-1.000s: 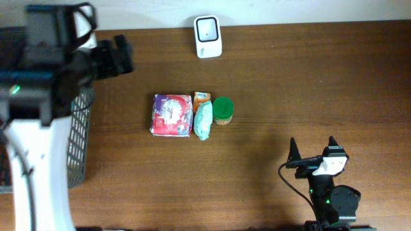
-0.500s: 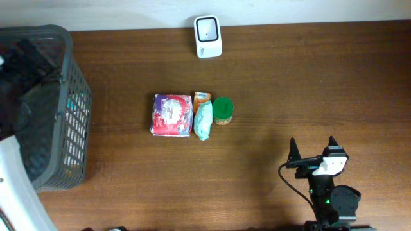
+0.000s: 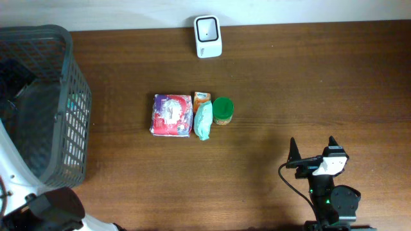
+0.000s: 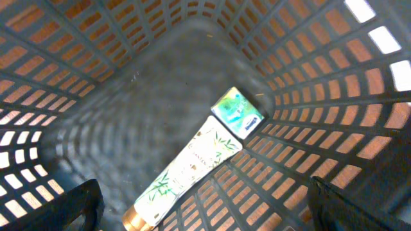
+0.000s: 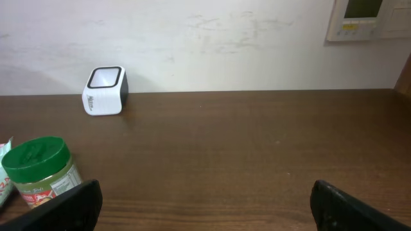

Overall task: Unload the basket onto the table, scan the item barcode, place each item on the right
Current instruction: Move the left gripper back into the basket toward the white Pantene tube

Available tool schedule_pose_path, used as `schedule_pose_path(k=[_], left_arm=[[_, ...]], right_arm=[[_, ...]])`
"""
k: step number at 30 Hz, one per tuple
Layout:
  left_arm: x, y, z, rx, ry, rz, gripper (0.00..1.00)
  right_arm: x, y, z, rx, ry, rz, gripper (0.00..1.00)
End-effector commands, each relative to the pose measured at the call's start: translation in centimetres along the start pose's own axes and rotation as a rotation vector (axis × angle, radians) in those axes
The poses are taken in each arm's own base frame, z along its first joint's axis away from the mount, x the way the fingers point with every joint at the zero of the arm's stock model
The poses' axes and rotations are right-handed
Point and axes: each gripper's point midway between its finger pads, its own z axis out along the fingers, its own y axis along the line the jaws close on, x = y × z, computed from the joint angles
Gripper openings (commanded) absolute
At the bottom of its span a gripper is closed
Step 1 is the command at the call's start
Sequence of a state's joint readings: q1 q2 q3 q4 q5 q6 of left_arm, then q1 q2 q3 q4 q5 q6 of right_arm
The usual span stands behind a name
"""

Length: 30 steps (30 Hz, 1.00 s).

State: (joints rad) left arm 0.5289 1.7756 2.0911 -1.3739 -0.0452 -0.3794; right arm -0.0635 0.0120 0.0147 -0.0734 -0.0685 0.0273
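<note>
On the table's middle lie a purple-red packet (image 3: 171, 115), a small orange packet (image 3: 201, 97), a teal pouch (image 3: 203, 120) and a green-lidded jar (image 3: 223, 110) (image 5: 42, 172). The white barcode scanner (image 3: 208, 36) (image 5: 104, 90) stands at the back edge. My right gripper (image 3: 313, 151) (image 5: 205, 215) rests open near the front right, well apart from the items. My left gripper (image 4: 205, 218) hangs open over the inside of the dark mesh basket (image 3: 67, 96), above a bamboo-print tube (image 4: 192, 163) and a small green-blue box (image 4: 238, 113). Neither gripper holds anything.
The basket walls (image 4: 334, 96) surround the left gripper on all sides. The left arm's white body (image 3: 13, 186) fills the lower left corner of the overhead view. A pale wall (image 5: 205, 45) runs behind the table's back edge.
The left arm, which loomed over the basket's rim a second ago, has swung away toward the lower left of the overhead view, uncovering the basket. Right arm and items have not moved.
</note>
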Motion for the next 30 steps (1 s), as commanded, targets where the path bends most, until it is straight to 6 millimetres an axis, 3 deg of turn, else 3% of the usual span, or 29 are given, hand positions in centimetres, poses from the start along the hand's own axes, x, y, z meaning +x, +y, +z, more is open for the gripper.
schedule_pose_path(k=[1,6,9,12,14,17,20,22,24,25,30], left_arm=[[0.0,0.2,1.2,-0.017,0.026,-0.011,0.99],[0.2,0.2,2.2,-0.025,0.048,-0.01,0.99],[0.0,0.0,2.6,-0.023,0.044,-0.008,0.91],[-0.9,-0.3,3.5,-0.016,0.021,-0.012,1.0],[-1.3,-0.5,4.4,-0.014,0.02,-0.012,1.0],[0.3,0.0,7.4,-0.052,0.122,-0.007,1.0],[3.1,0.9,10.6,-0.101,0.279,0.075,1.0],[4.6,0.0,12.7,-0.027,0.372,0.208,0.98],[5.1,0.1,14.2,-0.027,0.404,0.218,0.98],[5.4,-0.1,15.8,-0.024,0.424,0.215,0.99],[5.6,-4.0,19.9,0.183,0.435,0.161,0.99]], right_arm=[[0.3,-0.1,0.0,0.005,0.003,0.011,0.99],[0.3,0.0,0.0,0.004,0.003,0.011,0.99],[0.3,-0.1,0.0,0.005,0.003,0.011,0.99],[0.3,-0.1,0.0,0.005,0.003,0.011,0.99],[0.3,-0.1,0.0,0.005,0.003,0.011,0.99],[0.3,0.0,0.0,0.004,0.003,0.011,0.99],[0.3,0.0,0.0,0.004,0.003,0.011,0.99],[0.3,-0.1,0.0,0.005,0.003,0.011,0.99],[0.3,-0.1,0.0,0.005,0.003,0.011,0.99],[0.3,-0.1,0.0,0.005,0.003,0.011,0.99],[0.3,0.0,0.0,0.004,0.003,0.011,0.99]])
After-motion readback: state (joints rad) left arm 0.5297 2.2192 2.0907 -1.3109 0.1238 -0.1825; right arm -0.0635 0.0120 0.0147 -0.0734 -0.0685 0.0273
